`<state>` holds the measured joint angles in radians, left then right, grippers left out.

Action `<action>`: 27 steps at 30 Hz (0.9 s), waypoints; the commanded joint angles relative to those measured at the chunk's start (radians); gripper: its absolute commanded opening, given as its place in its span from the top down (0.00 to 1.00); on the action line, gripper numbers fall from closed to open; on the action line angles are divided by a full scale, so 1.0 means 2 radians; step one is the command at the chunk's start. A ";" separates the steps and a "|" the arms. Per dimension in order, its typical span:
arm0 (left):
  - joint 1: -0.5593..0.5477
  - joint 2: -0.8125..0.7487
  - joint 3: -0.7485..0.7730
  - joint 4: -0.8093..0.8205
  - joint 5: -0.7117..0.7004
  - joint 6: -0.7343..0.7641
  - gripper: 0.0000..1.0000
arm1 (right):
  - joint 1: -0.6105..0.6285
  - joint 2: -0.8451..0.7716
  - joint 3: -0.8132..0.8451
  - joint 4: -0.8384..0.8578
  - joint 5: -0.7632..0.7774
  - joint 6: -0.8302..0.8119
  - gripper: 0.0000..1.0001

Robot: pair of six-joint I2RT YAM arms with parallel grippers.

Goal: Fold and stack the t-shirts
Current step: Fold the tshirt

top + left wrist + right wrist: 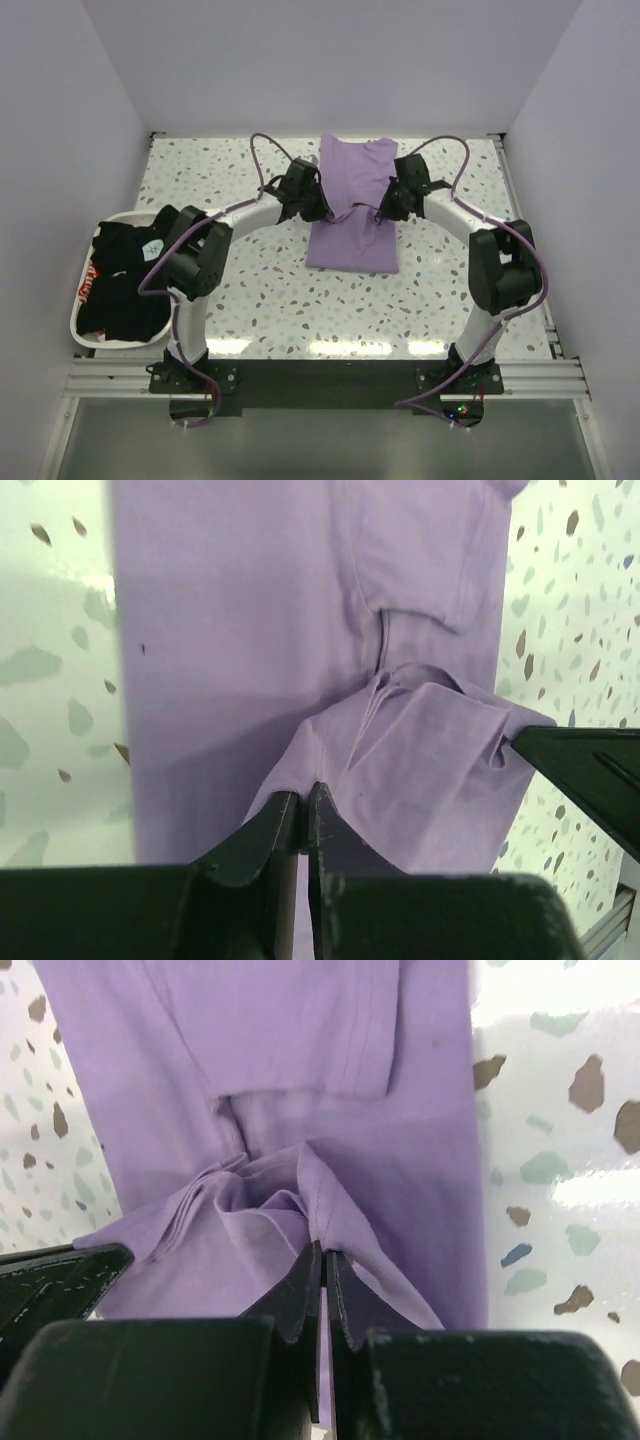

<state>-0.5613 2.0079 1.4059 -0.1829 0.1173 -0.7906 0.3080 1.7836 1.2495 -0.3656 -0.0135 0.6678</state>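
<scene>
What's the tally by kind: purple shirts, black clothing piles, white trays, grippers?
purple shirt: 1
black clothing pile: 1
white tray: 1
grippers: 2, left gripper and right gripper, both shut on the purple shirt
total: 5

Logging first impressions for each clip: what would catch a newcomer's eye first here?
The lavender t-shirt lies in the middle of the speckled table, folded into a long strip. The left gripper and right gripper are each shut on a bunched edge of it from opposite sides. At the table's left edge, a white tray holds a heap of black t-shirts, one showing red print.
</scene>
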 commanded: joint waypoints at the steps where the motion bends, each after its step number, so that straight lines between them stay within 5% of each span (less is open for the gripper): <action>1: 0.012 0.013 0.042 0.011 0.027 0.017 1.00 | -0.012 0.012 0.043 0.013 -0.012 -0.013 1.00; 23: 0.041 0.045 0.073 0.003 0.024 0.052 0.97 | -0.057 0.053 0.051 0.023 -0.036 -0.018 1.00; 27: 0.047 0.038 0.067 0.010 0.031 0.049 0.94 | -0.065 0.051 0.049 0.024 -0.038 -0.018 0.92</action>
<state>-0.4870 2.1021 1.5036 -0.1883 0.1570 -0.7151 0.1940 1.8912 1.3144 -0.3504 -0.0750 0.6476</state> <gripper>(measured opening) 0.102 0.060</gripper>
